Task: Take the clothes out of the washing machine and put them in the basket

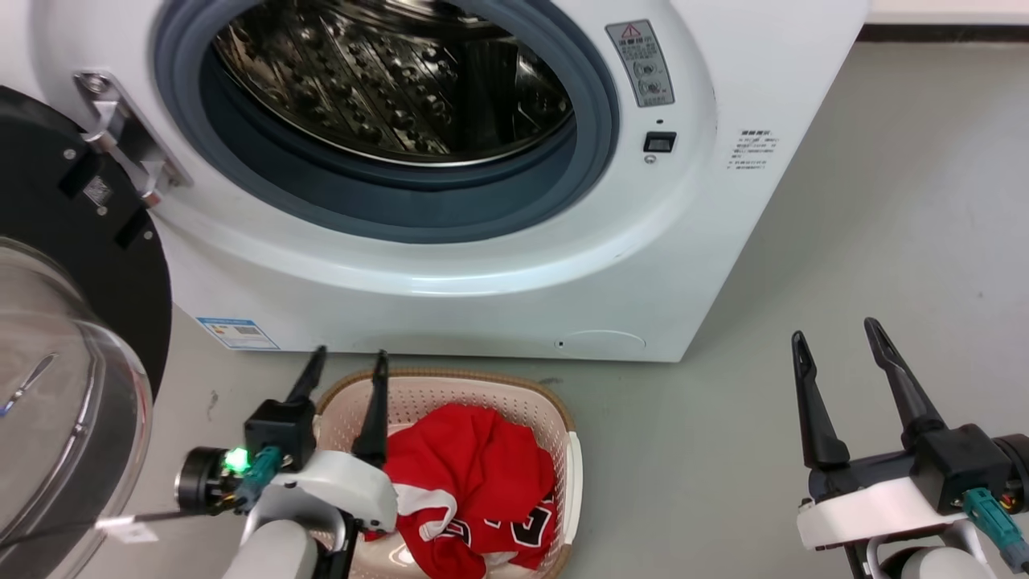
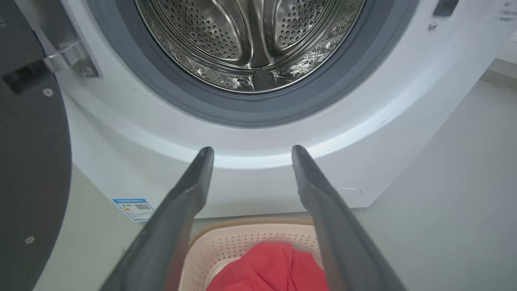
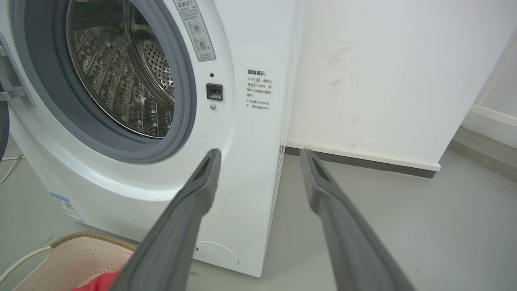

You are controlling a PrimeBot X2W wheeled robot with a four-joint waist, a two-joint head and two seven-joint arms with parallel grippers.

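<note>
Grey floor (image 1: 804, 402), white wall (image 3: 383, 81). Washing machine (image 1: 450, 273) w/ door (image 1: 80, 281) wide open; drum (image 1: 386, 80) looks empty, tho its lowest part is hidden. Clothes (image 1: 474, 474) lie in basket (image 1: 450, 386) just in front of the machine. Left gripper (image 1: 350, 352) over the basket and right gripper (image 1: 834, 330) off the machine's right front corner are both spread, holding nothing. Prob. not done.

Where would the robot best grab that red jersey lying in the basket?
The bunched fold at the top of the red jersey, coming straight down from above. The cloth lies in a crumpled heap, so that ridge offers something to pinch, while the basket walls probably block a sideways approach.
</note>
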